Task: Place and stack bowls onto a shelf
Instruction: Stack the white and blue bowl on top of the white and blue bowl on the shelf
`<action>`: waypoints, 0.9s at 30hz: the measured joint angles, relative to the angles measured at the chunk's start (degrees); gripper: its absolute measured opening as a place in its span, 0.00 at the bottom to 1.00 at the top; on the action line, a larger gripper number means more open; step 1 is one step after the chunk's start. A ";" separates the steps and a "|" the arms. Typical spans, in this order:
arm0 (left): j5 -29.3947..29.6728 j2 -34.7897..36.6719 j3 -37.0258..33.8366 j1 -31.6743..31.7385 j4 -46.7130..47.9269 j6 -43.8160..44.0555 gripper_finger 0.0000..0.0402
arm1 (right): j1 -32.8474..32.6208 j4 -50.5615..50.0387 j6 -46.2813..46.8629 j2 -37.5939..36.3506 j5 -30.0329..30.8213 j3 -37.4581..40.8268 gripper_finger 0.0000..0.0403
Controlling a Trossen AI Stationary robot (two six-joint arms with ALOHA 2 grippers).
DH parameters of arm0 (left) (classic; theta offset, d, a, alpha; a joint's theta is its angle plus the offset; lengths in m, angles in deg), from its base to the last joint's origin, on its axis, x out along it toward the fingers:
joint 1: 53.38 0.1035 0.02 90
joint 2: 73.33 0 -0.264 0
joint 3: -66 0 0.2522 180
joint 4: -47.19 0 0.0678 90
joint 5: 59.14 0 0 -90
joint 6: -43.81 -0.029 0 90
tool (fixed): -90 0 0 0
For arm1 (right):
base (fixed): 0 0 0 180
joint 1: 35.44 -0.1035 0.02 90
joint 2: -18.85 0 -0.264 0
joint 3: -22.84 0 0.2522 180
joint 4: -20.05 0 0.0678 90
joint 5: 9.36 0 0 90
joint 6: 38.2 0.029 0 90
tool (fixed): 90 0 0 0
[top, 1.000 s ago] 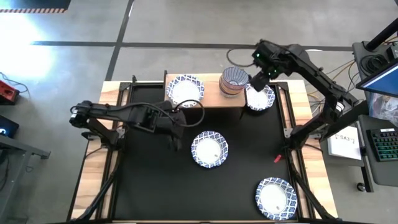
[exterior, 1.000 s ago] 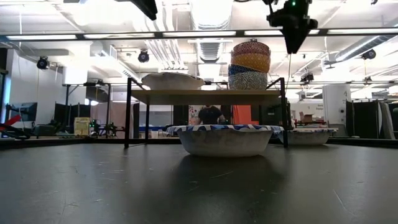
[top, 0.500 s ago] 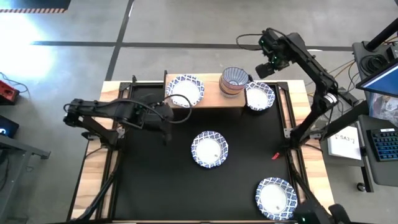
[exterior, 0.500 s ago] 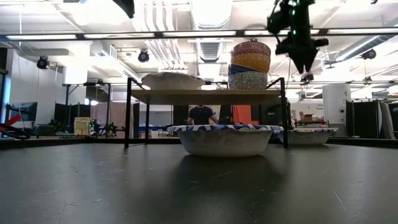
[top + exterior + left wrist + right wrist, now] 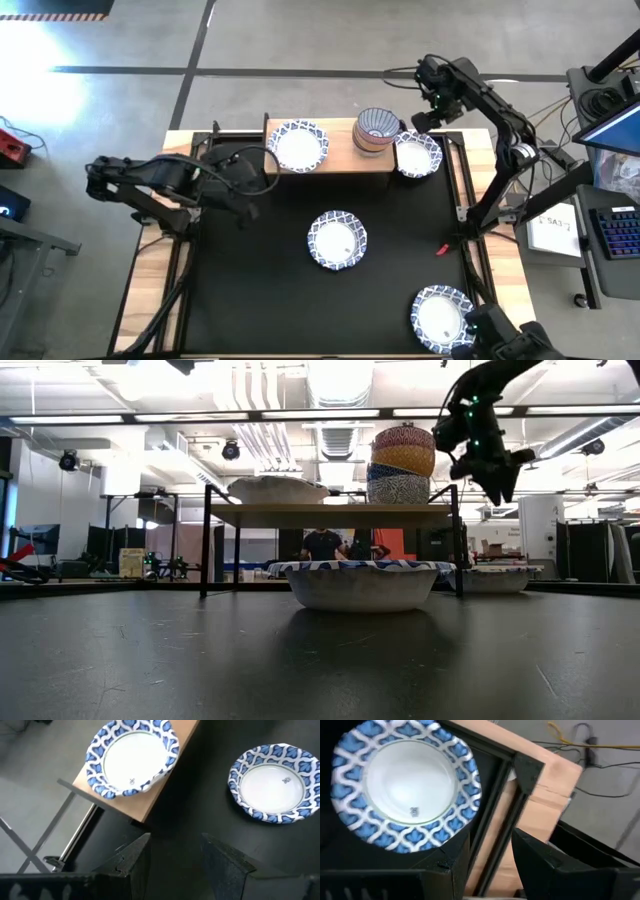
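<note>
Above far right tabletop corner, right end effector (image 5: 424,121) hangs part open, empty, over white bowl (image 5: 417,155) beside shelf (image 5: 335,158). Left end effector (image 5: 243,212) part open, empty, high at left. 4-bowl stack (image 5: 376,130) on shelf. Bowl mark unreadable.

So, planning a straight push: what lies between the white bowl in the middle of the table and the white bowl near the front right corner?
Nothing: in the high view only bare black tabletop separates the middle bowl from the corner bowl.
</note>
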 joint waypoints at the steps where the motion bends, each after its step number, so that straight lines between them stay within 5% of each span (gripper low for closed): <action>1: 0.40 0.45 -0.64 -0.04 -0.02 0.41 0.38 | -0.07 0.33 0.20 -0.03 0.75 0.34 0.34; 13: 0.92 5.48 -9.45 -0.06 -0.67 4.05 0.38 | -0.07 2.32 2.97 -0.70 0.43 0.07 0.34; 17: 0.91 6.60 -11.04 -0.06 -1.50 4.44 0.38 | -0.51 2.67 2.84 -1.54 -5.21 -0.93 0.34; 21: 2.18 7.69 -11.74 -0.06 -2.28 4.44 0.38 | -1.03 9.30 2.54 -3.54 -17.51 -1.07 0.34; 27: 2.34 8.66 -11.91 -0.06 -3.08 4.44 0.38 | -1.16 13.86 3.98 -3.67 -15.82 1.03 0.34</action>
